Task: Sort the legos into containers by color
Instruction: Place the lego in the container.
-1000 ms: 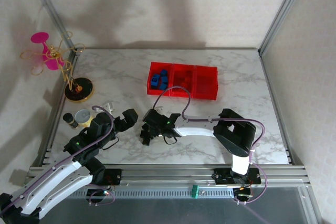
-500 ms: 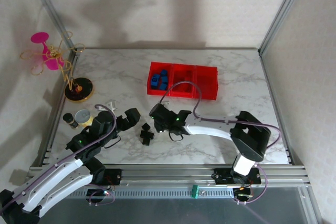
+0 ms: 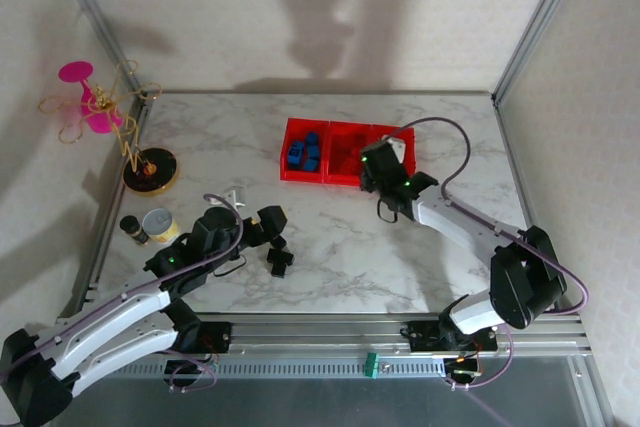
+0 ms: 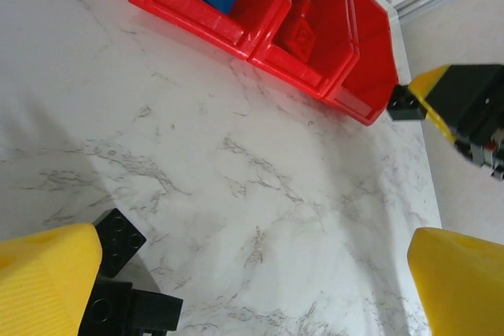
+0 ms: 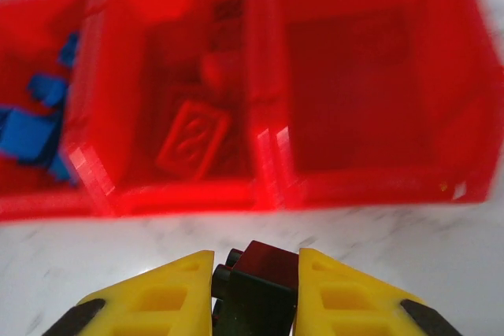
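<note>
Right now my right claw [image 5: 256,264] is clamped on a black lego brick [image 5: 253,285], hovering just short of the near wall of the red bins [image 5: 268,194] toward the far edge of the table [image 3: 400,267]. I'd carry it forward past the rim and over the empty right-hand compartment [image 5: 354,92] before letting go, keeping clear of the middle one with the red bricks [image 5: 193,143]. My left claw [image 4: 252,253] stands apart above the loose black bricks [image 4: 118,238] nearer the table's near edge.

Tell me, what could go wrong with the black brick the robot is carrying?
1. The right gripper pinches the black brick right at the tips of its fingers, so it might slip out over the table.
2. It hangs in front of the wall between the middle bin, holding red bricks, and the right bin. Dropped a bit left, black could land among red.
</note>
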{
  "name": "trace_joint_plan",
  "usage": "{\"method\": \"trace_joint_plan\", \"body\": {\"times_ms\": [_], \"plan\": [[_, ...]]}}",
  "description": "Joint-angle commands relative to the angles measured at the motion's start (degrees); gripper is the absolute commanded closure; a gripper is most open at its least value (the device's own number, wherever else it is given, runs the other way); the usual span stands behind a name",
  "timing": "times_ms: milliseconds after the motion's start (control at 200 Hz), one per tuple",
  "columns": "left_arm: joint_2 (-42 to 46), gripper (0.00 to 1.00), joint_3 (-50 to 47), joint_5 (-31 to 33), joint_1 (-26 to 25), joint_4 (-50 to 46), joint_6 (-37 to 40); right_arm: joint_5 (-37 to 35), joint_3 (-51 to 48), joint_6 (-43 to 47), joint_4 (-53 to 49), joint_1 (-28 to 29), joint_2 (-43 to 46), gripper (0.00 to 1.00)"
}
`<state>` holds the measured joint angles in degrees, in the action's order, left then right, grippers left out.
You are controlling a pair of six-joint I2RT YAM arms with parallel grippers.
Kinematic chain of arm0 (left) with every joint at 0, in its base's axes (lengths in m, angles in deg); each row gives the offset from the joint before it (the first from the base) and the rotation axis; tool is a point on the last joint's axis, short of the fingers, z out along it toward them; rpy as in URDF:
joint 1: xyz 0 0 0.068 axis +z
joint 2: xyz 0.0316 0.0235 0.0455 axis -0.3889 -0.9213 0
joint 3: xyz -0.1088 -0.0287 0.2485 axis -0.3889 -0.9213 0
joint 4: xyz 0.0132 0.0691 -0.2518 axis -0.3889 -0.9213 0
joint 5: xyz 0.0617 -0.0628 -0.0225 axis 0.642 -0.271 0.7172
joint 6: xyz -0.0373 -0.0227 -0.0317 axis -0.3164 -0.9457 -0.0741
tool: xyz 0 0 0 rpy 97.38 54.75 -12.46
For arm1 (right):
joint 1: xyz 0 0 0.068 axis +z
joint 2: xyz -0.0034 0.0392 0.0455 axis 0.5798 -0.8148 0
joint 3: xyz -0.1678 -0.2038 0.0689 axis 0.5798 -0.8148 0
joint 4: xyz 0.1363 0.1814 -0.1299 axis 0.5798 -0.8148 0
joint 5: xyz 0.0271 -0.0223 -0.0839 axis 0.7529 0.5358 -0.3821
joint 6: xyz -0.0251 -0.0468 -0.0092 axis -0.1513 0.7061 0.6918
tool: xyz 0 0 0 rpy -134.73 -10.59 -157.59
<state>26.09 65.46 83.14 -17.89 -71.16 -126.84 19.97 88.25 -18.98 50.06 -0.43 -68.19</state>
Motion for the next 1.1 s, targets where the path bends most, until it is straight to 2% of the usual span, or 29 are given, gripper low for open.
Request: {"method": "trace_joint_plan", "body": {"times_ms": [0, 145, 390, 441, 516, 576, 676, 821, 1096], "plan": [[-3.2, 0.0, 3.0, -0.5, -1.4, 4.7, 1.1, -2.4, 2.5, 4.6, 3.3, -4.6, -2.7, 0.76], [-7.8, 0.0, 4.3, -0.5, -2.2, 7.7, 2.1, -0.9, 5.1, 7.3, 5.8, -9.8, -8.5, 0.76], [-12.1, 0.0, 5.9, 0.8, -2.3, 9.8, 2.8, -0.2, 11.8, 13.3, 9.5, -12.8, -18.2, 0.73], [-12.7, 0.0, 6.3, 0.9, -2.3, 9.4, 2.9, -0.2, 12.9, 14.4, 9.9, -12.9, -19.8, 0.7], [-13.1, 0.0, 6.4, 1.1, -2.3, 9.2, 3.0, -0.7, 14.2, 15.2, 10.0, -12.9, -21.2, 0.58], [-13.2, 0.0, 6.2, 1.2, -2.3, 9.2, 3.0, -0.9, 14.9, 15.4, 9.7, -12.9, -21.8, 0.54], [-12.9, 0.0, 6.5, 1.5, -2.3, 8.5, 3.2, 1.2, 15.6, 15.6, 9.1, -12.9, -21.3, 0.48], [-11.3, 0.0, 6.8, 2.4, -2.3, 7.3, 3.8, 2.4, 15.0, 14.9, 7.9, -11.2, -18.2, 0.46], [-4.0, 0.0, 5.9, 6.6, -2.3, -0.4, 3.5, 3.9, 9.0, 9.9, 4.3, -2.2, -9.8, 0.39]]}}
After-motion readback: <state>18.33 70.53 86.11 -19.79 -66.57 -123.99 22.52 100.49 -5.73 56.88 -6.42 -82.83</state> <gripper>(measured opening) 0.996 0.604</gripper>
